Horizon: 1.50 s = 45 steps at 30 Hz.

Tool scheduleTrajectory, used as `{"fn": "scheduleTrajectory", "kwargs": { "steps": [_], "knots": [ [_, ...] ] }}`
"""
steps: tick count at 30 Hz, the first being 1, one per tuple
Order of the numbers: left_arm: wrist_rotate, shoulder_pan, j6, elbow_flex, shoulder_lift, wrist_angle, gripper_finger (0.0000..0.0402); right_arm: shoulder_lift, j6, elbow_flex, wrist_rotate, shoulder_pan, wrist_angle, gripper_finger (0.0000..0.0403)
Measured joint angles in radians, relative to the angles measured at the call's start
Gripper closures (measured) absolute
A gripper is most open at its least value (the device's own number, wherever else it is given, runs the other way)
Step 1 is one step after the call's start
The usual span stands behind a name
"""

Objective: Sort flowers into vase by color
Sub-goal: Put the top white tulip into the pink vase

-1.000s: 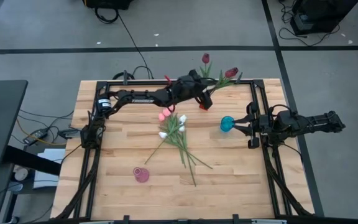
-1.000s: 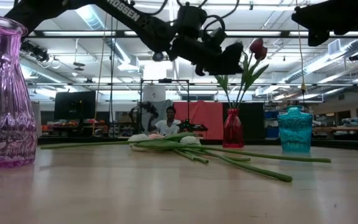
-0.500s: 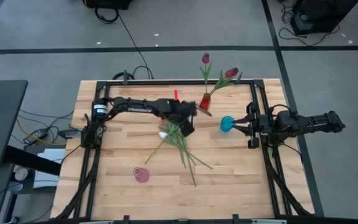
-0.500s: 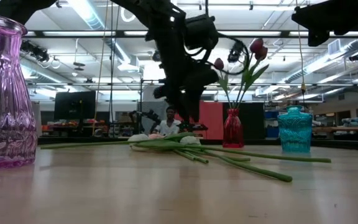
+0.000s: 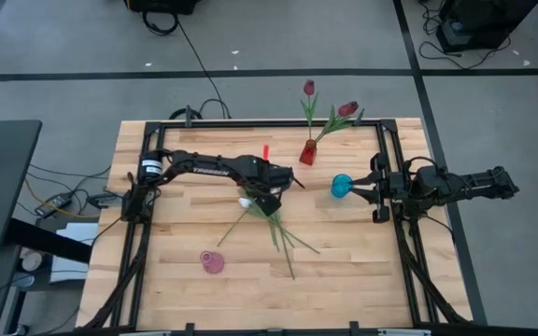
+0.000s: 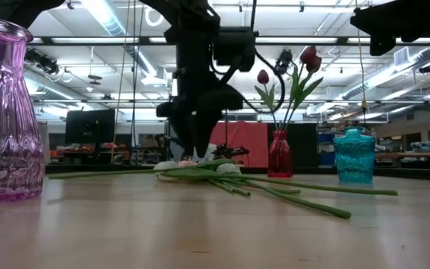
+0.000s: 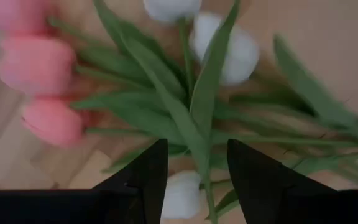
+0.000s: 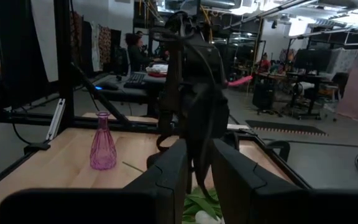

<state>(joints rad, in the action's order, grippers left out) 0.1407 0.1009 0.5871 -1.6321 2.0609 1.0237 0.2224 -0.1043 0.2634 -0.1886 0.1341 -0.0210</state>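
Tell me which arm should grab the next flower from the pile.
Left. Its gripper hangs open right over the loose flowers mid-table, stems between its fingers. The right gripper waits at the table's right edge beside the teal vase.

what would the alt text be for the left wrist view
Close view past the left gripper, its two dark fingers open above a loose pile of artificial tulips on the wooden table. Pink buds lie to one side and white buds near the middle, at the top and bottom, with green stems and leaves crossing between them.
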Motion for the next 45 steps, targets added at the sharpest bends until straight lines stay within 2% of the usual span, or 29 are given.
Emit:
{"fn": "scheduleTrajectory", "kwargs": {
  "steps": [7, 13, 16, 21, 23, 31, 36, 41, 45],
  "knots": [
    [-0.033, -0.012, -0.004, 0.001, 0.048, 0.017, 0.0231, 0.0, 0.0, 0.0, 0.0, 0.0, -0.003, 0.0318],
    [0.023, -0.01, -0.008, 0.001, 0.058, 0.017, 0.0247, 0.0, 0.0, 0.0, 0.0, 0.0, -0.004, 0.0318],
    [0.024, -0.01, -0.009, 0.001, 0.058, 0.02, 0.0279, 0.0, 0.0, 0.0, 0.0, 0.0, -0.006, 0.0318],
    [0.024, -0.011, -0.046, 0.001, 0.057, 0.02, 0.0366, 0.0, 0.0, 0.0, 0.0, 0.0, -0.005, 0.0318],
    [0.025, -0.011, -0.063, -0.004, 0.05, 0.024, 0.0389, 0.0, 0.0, 0.0, 0.0, 0.0, -0.005, 0.0318],
    [0.132, -0.014, -0.134, -0.08, -0.04, 0.014, 0.0389, 0.0, 0.0, 0.0, -0.001, 0.0, 0.001, 0.0318],
    [0.203, -0.058, -0.202, -0.083, -0.142, -0.118, 0.039, 0.0, 0.0, 0.0, -0.001, 0.0, 0.001, 0.0318],
    [0.195, -0.166, -0.336, -0.083, -0.23, -0.282, 0.0391, 0.0, 0.0, 0.0, 0.0, 0.0, 0.002, 0.0318],
    [0.127, -0.277, -0.47, -0.083, -0.308, -0.361, 0.0391, 0.0, 0.005, 0.0, 0.0, 0.0, 0.002, 0.0318]
  ]
}}
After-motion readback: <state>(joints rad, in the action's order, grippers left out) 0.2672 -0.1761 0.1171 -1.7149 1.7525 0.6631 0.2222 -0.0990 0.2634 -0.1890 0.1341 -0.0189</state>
